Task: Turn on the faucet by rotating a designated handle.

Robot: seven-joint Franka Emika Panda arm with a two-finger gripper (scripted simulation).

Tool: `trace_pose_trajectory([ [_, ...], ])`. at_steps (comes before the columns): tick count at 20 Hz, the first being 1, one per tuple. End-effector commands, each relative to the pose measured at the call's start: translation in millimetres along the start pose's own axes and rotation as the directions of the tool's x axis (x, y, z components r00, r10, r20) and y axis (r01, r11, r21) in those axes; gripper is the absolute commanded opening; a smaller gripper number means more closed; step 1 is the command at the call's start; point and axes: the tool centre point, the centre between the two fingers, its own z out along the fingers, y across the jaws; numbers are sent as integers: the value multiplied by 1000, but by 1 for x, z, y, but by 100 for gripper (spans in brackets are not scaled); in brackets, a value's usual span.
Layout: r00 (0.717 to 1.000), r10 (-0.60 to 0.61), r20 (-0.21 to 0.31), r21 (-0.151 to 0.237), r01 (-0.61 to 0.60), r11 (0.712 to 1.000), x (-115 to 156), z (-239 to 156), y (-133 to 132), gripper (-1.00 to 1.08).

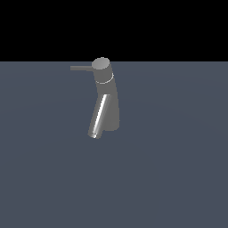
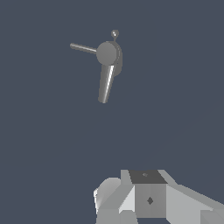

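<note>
End effector well above the faucet [image 1: 106, 95], nothing touched yet

Faucet stands upright on the worktop [image 1: 178, 178]; handle [image 1: 81, 68] juts sideways from its cap, to the exterior view's left, and the spout [image 1: 99, 116] slants down its front. End effector [image 2: 144, 197] shows only in the wrist view, well apart from the faucet, prob. high so as to line up on the handle; fingertips hidden, so can't tell how wide it is
</note>
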Motion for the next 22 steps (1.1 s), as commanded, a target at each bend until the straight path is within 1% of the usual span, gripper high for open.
trace_pose_trajectory([
  [1,1000,0,0,0,0,1000,0,0,0,-100],
  [13,999,-42,29,8,42,999,4,11,1,-100],
  [18,1000,-25,17,10,25,1000,5,9,-2,-100],
  [22,1000,11,-10,17,-11,1000,8,3,-9,-100],
])
